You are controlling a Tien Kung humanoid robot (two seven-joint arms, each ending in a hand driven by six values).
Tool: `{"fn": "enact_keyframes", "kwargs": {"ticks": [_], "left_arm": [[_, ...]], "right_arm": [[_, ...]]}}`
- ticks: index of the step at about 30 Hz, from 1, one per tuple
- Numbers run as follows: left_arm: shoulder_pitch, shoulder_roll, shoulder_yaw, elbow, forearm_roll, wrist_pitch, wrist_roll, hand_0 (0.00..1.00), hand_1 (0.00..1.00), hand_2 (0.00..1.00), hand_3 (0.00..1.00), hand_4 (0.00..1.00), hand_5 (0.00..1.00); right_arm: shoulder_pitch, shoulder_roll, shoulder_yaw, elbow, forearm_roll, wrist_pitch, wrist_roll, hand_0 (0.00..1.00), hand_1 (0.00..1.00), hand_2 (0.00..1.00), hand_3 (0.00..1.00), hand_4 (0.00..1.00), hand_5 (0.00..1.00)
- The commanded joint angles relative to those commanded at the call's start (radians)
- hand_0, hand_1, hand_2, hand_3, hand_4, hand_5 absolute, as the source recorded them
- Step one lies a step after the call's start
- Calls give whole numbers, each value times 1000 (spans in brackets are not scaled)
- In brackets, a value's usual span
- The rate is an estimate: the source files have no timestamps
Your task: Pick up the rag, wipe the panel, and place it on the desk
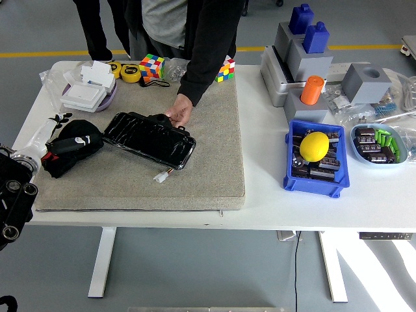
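Head view: your left hand sits at the counter's left edge, fingers spread open at the black rag, which lies bunched on the grey mat just left of the glossy black panel. A person's hand steadies the panel's far edge. Your right hand is out of frame. Lift the rag clear, then sweep along the panel's length, keeping off the steadying fingers and the white plug.
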Motion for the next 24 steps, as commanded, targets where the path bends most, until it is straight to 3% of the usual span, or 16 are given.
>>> {"fn": "enact_keyframes", "kwargs": {"ticks": [1,2,8,9,14,15,20,21,24], "left_arm": [[-2,0,2,3,4,2,0,955,958,939,899,998,422],[-4,0,3,6,6,4,0,876,864,858,846,998,211],[-19,-1,17,25,30,18,5,876,864,858,846,998,211],[-21,-1,20,28,29,24,4,765,713,721,767,957,2],[-29,-3,27,42,45,80,-23,765,713,721,767,957,2],[-30,-3,28,45,44,85,-28,487,514,566,586,825,2],[-34,-3,31,51,42,84,-24,487,514,566,586,825,2],[-34,-3,31,51,41,83,-23,333,476,531,580,747,2],[-34,-2,32,47,29,86,-26,333,476,531,580,747,2]], "right_arm": [[0,0,-1,0,1,0,0,590,568,486,522,903,382],[0,0,-2,1,2,0,0,590,567,487,523,904,381],[1,0,-1,2,4,-1,1,590,567,487,523,904,381],[0,0,0,2,4,-2,1,590,567,486,522,904,378],[-1,1,-1,2,4,-3,2,590,567,486,522,904,378],[-1,1,-3,2,5,-3,2,590,567,485,522,903,378],[2,1,-7,4,7,-3,2,590,567,485,522,903,378],[2,1,-8,4,8,-3,2,591,567,485,522,904,378],[2,0,-10,6,12,-4,4,591,567,485,522,904,378]]}}
